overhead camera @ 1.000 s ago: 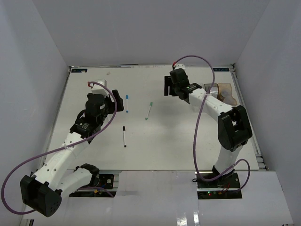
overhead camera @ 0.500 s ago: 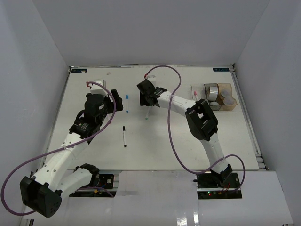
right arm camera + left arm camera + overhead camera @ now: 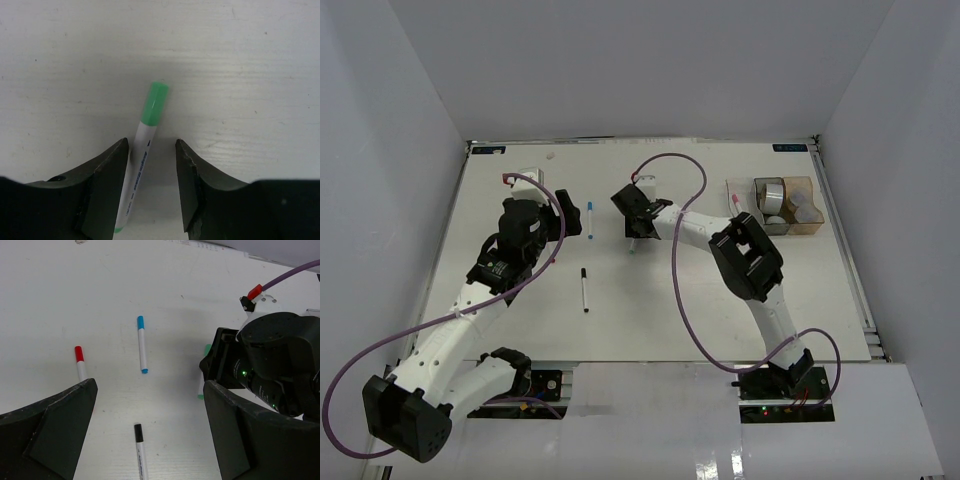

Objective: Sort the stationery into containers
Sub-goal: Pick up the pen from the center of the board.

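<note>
A white pen with a green cap (image 3: 145, 160) lies on the table between the open jaws of my right gripper (image 3: 151, 150), touching the left finger (image 3: 107, 175). In the top view the right gripper (image 3: 638, 218) sits low over this pen, whose end (image 3: 632, 249) sticks out. My left gripper (image 3: 150, 440) is open and empty above the table, over a black-capped pen (image 3: 140, 452). A blue-capped pen (image 3: 142, 344) and a red-capped pen (image 3: 79, 362) lie beyond it. The three joined bins (image 3: 810, 228) stand at the far right.
The grey bin holds a tape roll (image 3: 770, 192), the amber bin another roll (image 3: 806, 208), and the clear bin a pink-capped pen (image 3: 735, 203). The black pen (image 3: 584, 290) and blue pen (image 3: 590, 218) lie between the arms. White walls enclose the table.
My right gripper swung left from over the bare table beside the bins to the green-capped pen and came down around it. The left arm has not moved.
</note>
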